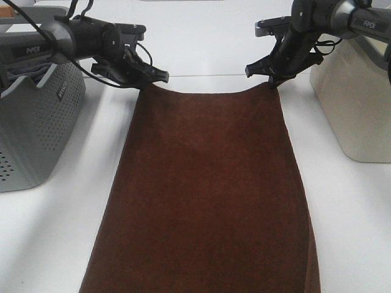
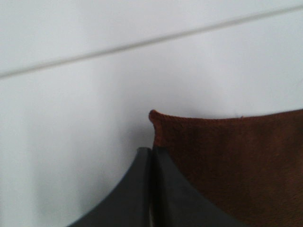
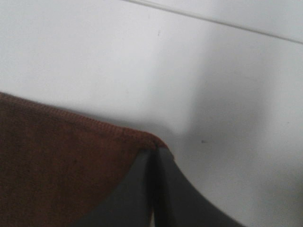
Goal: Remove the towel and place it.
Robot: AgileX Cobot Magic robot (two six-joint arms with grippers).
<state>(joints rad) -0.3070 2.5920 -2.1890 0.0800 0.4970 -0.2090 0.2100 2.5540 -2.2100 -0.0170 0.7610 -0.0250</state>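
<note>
Brown terry, the towel (image 1: 208,195), is spread down the middle of the table (image 1: 354,232), its near end cut off by the view's edge. Bare strips of table are seen along both long hems. Farther back, a grey basket (image 1: 36,122) is set at the left edge and a cream bin (image 1: 357,104) at the right edge, both apart from the cloth. The far corners are pinched, one by the left gripper (image 1: 160,77), one by the right gripper (image 1: 273,80), fingers closed tight on the hem. Beyond, open tabletop is crossed by a seam (image 1: 208,75).
</note>
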